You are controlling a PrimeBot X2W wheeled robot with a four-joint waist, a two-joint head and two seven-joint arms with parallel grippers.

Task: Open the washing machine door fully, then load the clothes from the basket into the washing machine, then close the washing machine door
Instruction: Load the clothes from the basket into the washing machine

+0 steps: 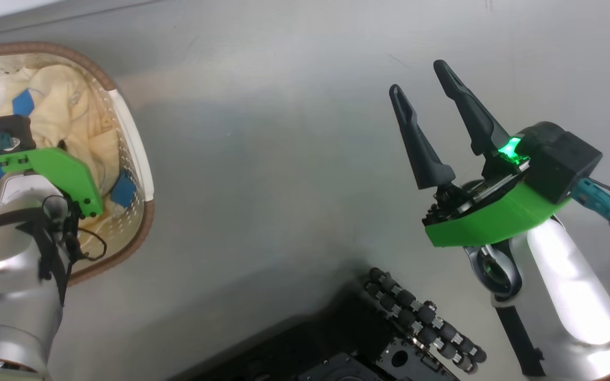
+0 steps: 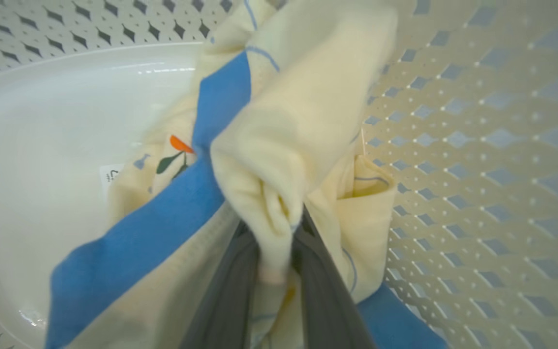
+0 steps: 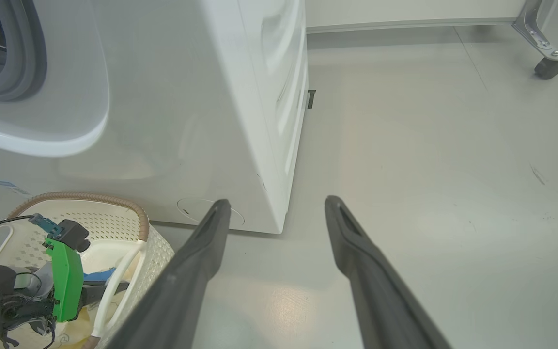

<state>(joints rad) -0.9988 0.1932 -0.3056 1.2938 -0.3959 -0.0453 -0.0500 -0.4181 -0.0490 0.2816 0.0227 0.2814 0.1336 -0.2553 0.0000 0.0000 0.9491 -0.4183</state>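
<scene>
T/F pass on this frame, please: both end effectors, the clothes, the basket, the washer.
1. The left end effector is shut on the clothes inside the basket. True.
2. The right end effector holds a garment. False: it is open and empty, above the floor.
3. The basket is empty. False: the clothes lie in it.
4. The basket stands on the floor beside the washing machine. True.

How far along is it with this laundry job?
Opening looks done: the washing machine shows its grey seal uncovered. In hand: the left gripper is shut on the clothes inside the basket, while the right gripper hangs open above the floor. Left to do: lifting the clothes into the machine, then shutting it.
</scene>
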